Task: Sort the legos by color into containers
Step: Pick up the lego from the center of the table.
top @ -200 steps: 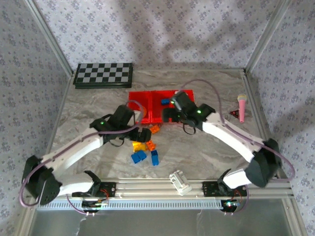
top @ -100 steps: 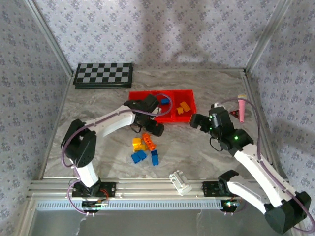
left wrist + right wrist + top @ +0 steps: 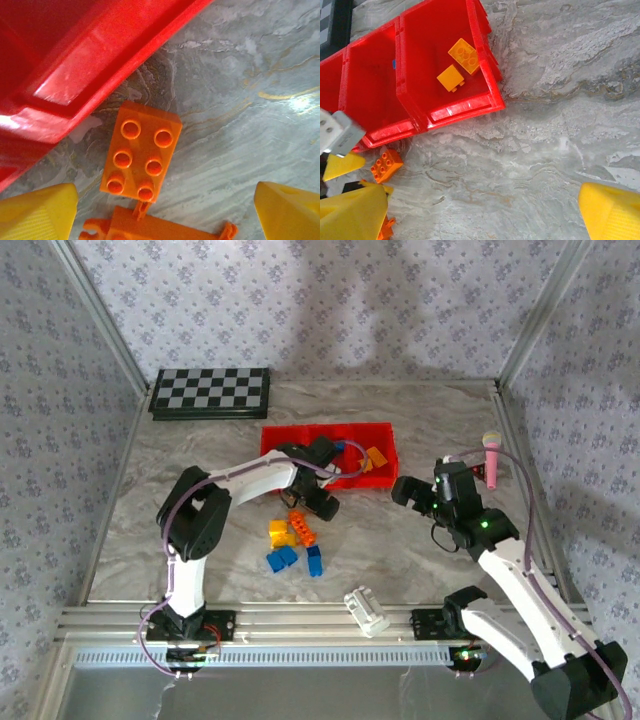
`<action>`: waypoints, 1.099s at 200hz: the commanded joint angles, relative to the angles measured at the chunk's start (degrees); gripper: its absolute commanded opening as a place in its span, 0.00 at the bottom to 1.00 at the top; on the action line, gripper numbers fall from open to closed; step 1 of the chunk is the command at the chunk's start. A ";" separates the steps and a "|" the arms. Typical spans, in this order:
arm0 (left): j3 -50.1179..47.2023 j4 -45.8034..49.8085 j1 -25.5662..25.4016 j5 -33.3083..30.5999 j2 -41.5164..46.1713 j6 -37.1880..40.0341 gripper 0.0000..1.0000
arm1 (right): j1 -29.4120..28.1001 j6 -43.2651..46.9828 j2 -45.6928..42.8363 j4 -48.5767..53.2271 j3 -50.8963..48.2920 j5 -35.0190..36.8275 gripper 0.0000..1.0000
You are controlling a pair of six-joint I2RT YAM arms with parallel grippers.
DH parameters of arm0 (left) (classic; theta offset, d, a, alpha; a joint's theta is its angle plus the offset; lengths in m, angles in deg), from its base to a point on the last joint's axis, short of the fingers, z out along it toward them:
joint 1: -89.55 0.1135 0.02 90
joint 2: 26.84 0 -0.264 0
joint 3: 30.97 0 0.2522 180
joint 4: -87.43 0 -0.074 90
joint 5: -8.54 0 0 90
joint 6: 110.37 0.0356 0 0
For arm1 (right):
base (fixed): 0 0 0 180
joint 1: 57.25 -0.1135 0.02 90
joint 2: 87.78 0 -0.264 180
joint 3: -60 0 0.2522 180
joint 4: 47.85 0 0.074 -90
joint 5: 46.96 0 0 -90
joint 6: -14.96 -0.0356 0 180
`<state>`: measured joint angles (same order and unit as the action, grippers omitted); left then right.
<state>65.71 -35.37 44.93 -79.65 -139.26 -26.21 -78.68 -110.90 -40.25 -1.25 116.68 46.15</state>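
Top external view: two orange bricks [image 3: 373, 457] are sorted into the right bin [image 3: 388, 440]; several loose bricks [image 3: 292, 540] are left outside. The left gripper [image 3: 322, 504] and right gripper [image 3: 408, 490] are spread apart, empty.

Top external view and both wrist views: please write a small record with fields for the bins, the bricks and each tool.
bins: three red containers joined in a row
right bin: two orange bricks inside
table: loose legos in yellow, orange and blue, in front of the bins
left tool: open, over two orange pieces beside the bin wall
right tool: open, holding nothing, over bare marble
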 commanded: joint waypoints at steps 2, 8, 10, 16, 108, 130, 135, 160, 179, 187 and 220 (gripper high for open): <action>3.12 1.03 0.65 -1.14 -2.02 2.33 0.91 | 0.57 -0.66 0.54 1.34 -0.47 -1.44 1.00; 3.29 0.95 0.97 -1.25 -2.38 2.38 0.91 | 0.73 -0.63 0.80 1.35 -0.42 -1.50 1.00; 3.37 0.95 1.06 -1.27 -2.43 2.39 0.91 | 0.74 -0.64 0.85 1.33 -0.43 -1.52 1.00; 3.54 0.79 1.50 -1.36 -2.70 2.37 0.91 | 0.77 -0.63 1.10 1.34 -0.46 -1.68 1.00; 4.10 -1.40 3.06 1.61 -4.94 0.82 0.84 | 1.07 -0.66 4.48 -0.05 -0.20 -1.70 1.00; 3.85 -2.02 2.43 1.89 -5.08 0.72 0.83 | 1.06 -0.64 4.82 -0.67 -0.42 -1.22 1.00; 3.95 -2.05 2.29 1.89 -5.17 0.83 0.82 | 1.16 -0.67 4.80 -0.76 -0.47 -1.18 1.00; 4.68 -1.87 1.62 2.50 -5.93 1.09 0.77 | 1.20 -0.65 4.91 -0.93 -0.55 -1.10 1.00; 5.07 -1.48 1.34 2.18 -6.90 0.93 0.76 | 1.18 -0.63 4.77 -0.76 -0.56 -1.15 1.00; 5.31 -1.35 1.30 1.92 -7.18 0.71 0.76 | 1.13 -0.65 4.65 -0.69 -0.56 -1.27 1.00; 4.98 -0.81 0.99 0.58 -7.55 0.25 0.71 | 1.20 -0.66 3.61 0.15 -0.90 -0.99 1.00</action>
<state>69.71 -37.12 46.33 -78.98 -145.69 -25.75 -77.94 -110.88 -35.53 -1.73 116.64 44.71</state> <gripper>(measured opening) 0.725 0.996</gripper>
